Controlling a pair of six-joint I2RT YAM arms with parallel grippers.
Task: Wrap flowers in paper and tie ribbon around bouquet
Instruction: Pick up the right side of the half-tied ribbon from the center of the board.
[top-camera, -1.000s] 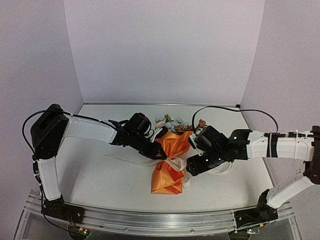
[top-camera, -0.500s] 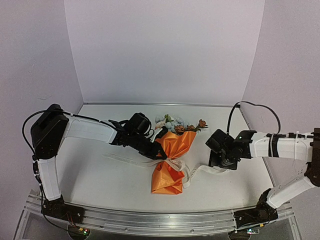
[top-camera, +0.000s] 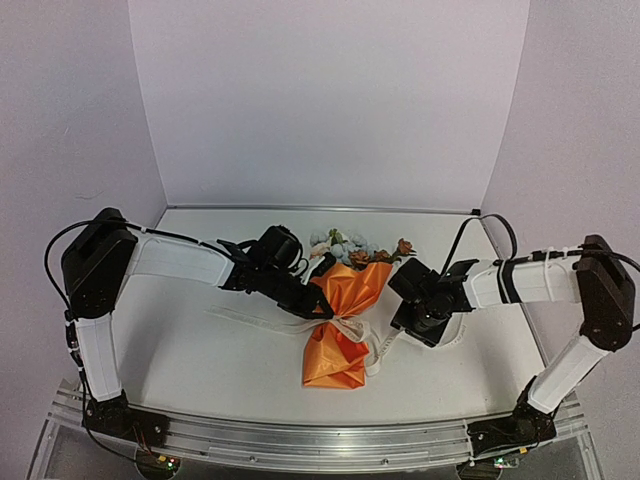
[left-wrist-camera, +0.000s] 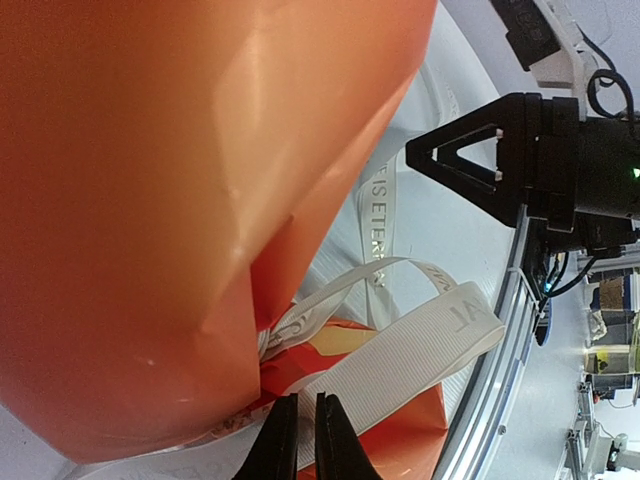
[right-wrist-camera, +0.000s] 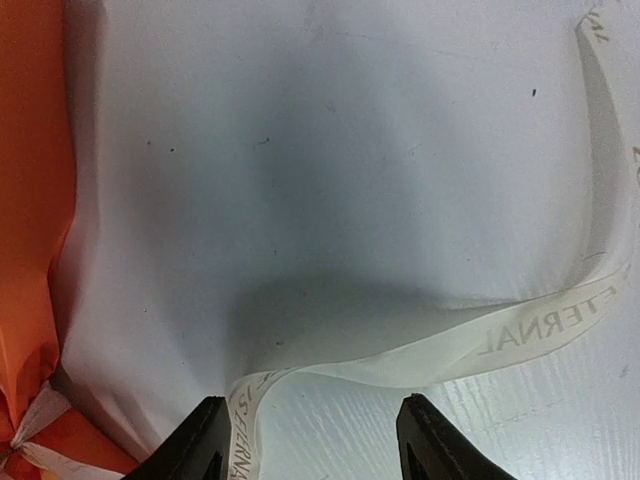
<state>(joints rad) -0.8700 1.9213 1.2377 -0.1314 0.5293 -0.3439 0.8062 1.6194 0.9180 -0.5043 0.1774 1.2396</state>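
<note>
Left claw (left-wrist-camera: 303, 405): jaws together at the waist of the bouquet (top-camera: 338, 325), against the crossing of the ribbon (right-wrist-camera: 500, 340). Whether a strand is pinched between them cannot be told.

Right claw (right-wrist-camera: 312, 405): jaws apart, low over the bench (top-camera: 200, 350) just right of the bouquet. One ribbon tail runs between the fingers, close to one of them. Nothing is gripped.

Bouquet: lies at the middle of the bench, with the flowers (top-camera: 340, 245) toward the far edge and the foot of the paper (top-camera: 355, 285) toward the near edge. The paper is gathered round the stems and the ribbon circles the narrow waist. One tail trails toward the left edge, and the other curves out to the right.

Assessment: wrapping appears complete and tying is in hand, with the knot loose. The next move calls for the right claw to close squarely on its tail and draw it rightward against the left claw, without dragging the bouquet.
</note>
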